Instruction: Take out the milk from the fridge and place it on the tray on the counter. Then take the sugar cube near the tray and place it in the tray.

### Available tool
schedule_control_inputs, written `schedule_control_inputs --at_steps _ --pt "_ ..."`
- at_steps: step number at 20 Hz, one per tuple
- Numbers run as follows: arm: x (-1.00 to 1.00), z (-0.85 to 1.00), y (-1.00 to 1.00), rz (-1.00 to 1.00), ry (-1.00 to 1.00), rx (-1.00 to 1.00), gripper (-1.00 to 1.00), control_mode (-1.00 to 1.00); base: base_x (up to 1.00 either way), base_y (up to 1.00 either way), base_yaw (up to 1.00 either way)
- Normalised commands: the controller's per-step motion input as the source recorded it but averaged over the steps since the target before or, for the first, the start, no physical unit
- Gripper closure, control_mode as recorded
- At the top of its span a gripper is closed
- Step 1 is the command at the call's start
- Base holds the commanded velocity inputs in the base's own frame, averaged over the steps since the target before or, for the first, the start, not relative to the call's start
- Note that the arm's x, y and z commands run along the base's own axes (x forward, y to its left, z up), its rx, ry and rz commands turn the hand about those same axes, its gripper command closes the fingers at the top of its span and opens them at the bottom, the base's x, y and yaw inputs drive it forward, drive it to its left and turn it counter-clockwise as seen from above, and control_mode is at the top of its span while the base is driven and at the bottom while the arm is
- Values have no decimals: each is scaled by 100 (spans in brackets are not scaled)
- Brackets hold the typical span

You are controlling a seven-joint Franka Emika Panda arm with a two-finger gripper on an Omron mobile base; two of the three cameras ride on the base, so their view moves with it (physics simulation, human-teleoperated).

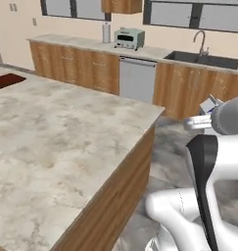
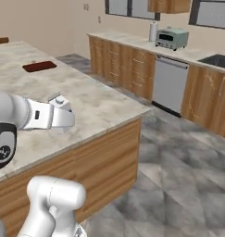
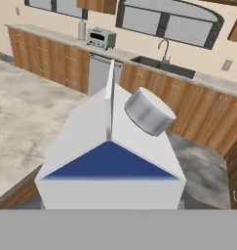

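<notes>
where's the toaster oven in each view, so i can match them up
Left base view: toaster oven at top centre, on the wall counter.
Right base view: toaster oven at top right, on the same counter.
Hand view: toaster oven at top left.
Shared landmark: the grey dishwasher stands just below it.

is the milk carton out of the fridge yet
Out. The small white and blue gable-top milk carton sits in the claw, with the marbled counter and kitchen behind.

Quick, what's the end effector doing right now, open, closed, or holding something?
End effector: closed on the milk, which it holds in the air beside the counter.
</notes>
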Motion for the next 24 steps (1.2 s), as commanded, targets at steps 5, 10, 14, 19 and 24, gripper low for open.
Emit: schedule_control_inputs --at_steps 5,10,14,19,24 --pt "0 0 0 0 0 0 100 100 94 -100 47" --pt "0 0 0 0 0 0 100 100 48 -100 40" --pt "0 0 0 0 0 0 100 100 22 -100 42" --pt "0 0 0 0 0 0 100 100 0 -100 40" --pt "0 0 0 0 0 0 100 100 0 -100 45"
